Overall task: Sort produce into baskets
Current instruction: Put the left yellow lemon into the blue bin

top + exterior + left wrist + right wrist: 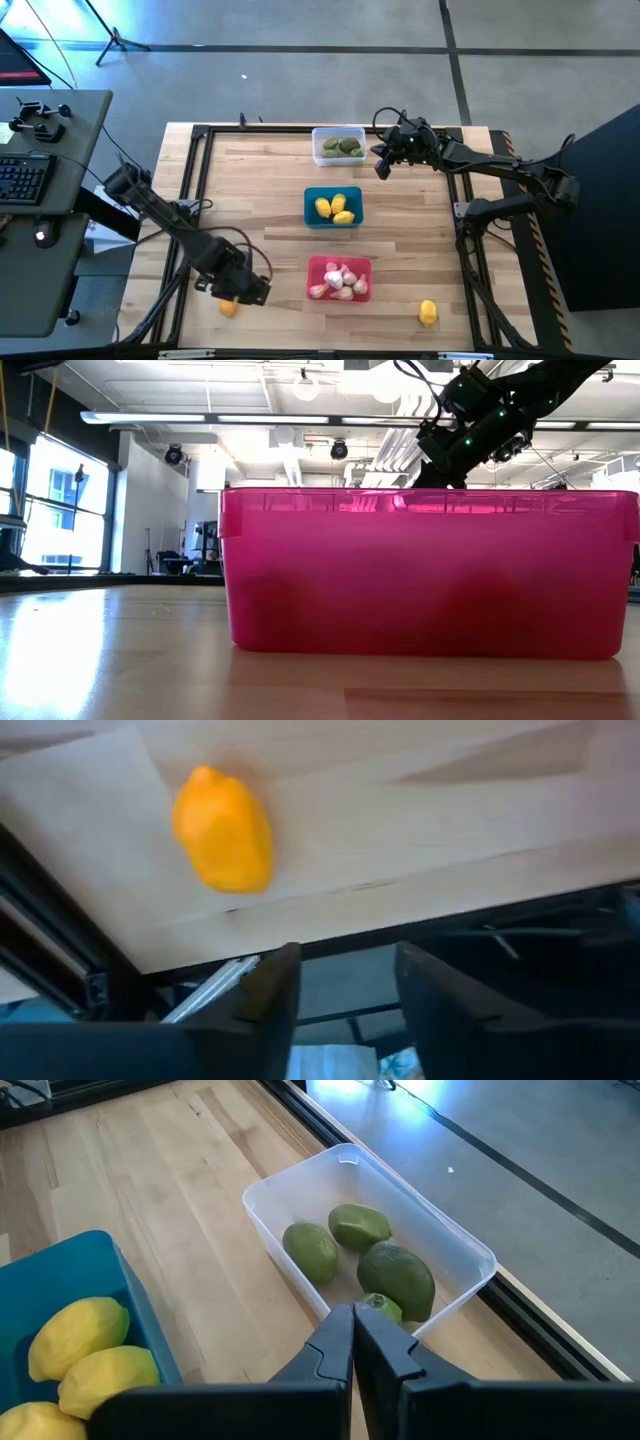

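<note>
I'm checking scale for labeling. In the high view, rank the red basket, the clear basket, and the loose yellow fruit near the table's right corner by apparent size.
1. Red basket and clear basket: they look alike in footprint, so no ranking between them.
2. Loose yellow fruit: clearly smallest, far smaller than either basket.

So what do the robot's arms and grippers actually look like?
Both arms are black, jointed, with loose black cables looping along them. The left gripper has two flat, dark, blocky fingers. The right gripper has matching dark fingers, and small green lights glow on its wrist housing.
</note>
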You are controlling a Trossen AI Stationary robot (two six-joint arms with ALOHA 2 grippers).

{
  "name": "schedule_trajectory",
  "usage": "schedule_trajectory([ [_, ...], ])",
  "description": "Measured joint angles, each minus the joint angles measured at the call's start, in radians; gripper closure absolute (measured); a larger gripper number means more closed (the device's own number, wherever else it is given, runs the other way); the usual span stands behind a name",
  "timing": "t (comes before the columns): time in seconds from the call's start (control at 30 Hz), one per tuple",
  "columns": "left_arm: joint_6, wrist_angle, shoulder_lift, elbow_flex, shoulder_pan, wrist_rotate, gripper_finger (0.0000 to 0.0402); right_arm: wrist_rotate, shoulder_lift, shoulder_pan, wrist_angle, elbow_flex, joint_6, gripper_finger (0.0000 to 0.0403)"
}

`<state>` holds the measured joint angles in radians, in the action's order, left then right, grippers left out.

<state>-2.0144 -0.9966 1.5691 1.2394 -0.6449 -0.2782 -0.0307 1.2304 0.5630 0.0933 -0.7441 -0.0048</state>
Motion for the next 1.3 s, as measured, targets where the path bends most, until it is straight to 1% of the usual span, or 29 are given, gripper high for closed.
schedule_trajectory([
  [0.13,-0.001,0.004,0.052,-0.004,-0.001,-0.047,0.0204,0.0,0.0,0.0,0.0,0.0,0.004,0.0403],
  [0.23,-0.029,0.026,0.074,-0.048,-0.017,-0.086,0.0185,0.0,0.0,0.0,0.0,0.0,0.004,0.0403],
  [0.33,-0.096,0.085,0.067,-0.107,-0.043,-0.087,0.0181,-0.004,0.0,0.0,0.002,0.0,0.003,0.0403],
  [0.4,-0.133,0.125,0.061,-0.146,-0.055,-0.061,0.0181,-0.004,0.0,0.0,0.003,0.0,-0.001,0.0403],
  [0.53,-0.179,0.276,0.057,-0.224,-0.059,-0.051,0.0181,-0.004,0.0,0.0,0.004,0.0,-0.003,0.0403],
  [0.6,-0.211,0.3,0.058,-0.253,-0.064,-0.054,0.0181,-0.004,0.0,0.0,0.01,0.0,-0.003,0.0403],
  [0.77,-0.225,0.286,0.048,-0.258,-0.065,-0.055,0.0181,-0.004,0.0,0.0,0.031,0.0,0.001,0.0403],
  [0.87,-0.225,0.281,0.035,-0.238,-0.064,-0.043,0.0181,-0.004,0.0,0.0,0.031,0.0,0.004,0.0403],
  [1.0,-0.182,0.186,0.032,-0.183,-0.064,-0.042,0.0179,-0.004,0.0,0.0,0.031,0.0,0.004,0.0403],
  [1.13,-0.122,0.064,0.032,-0.158,-0.062,-0.045,0.0165,-0.004,0.0,0.0,0.031,0.0,0.004,0.0403],
  [1.3,-0.077,0.079,0.032,-0.192,-0.065,-0.054,0.0144,-0.014,0.0,0.0,0.031,0.0,0.004,0.0403],
])
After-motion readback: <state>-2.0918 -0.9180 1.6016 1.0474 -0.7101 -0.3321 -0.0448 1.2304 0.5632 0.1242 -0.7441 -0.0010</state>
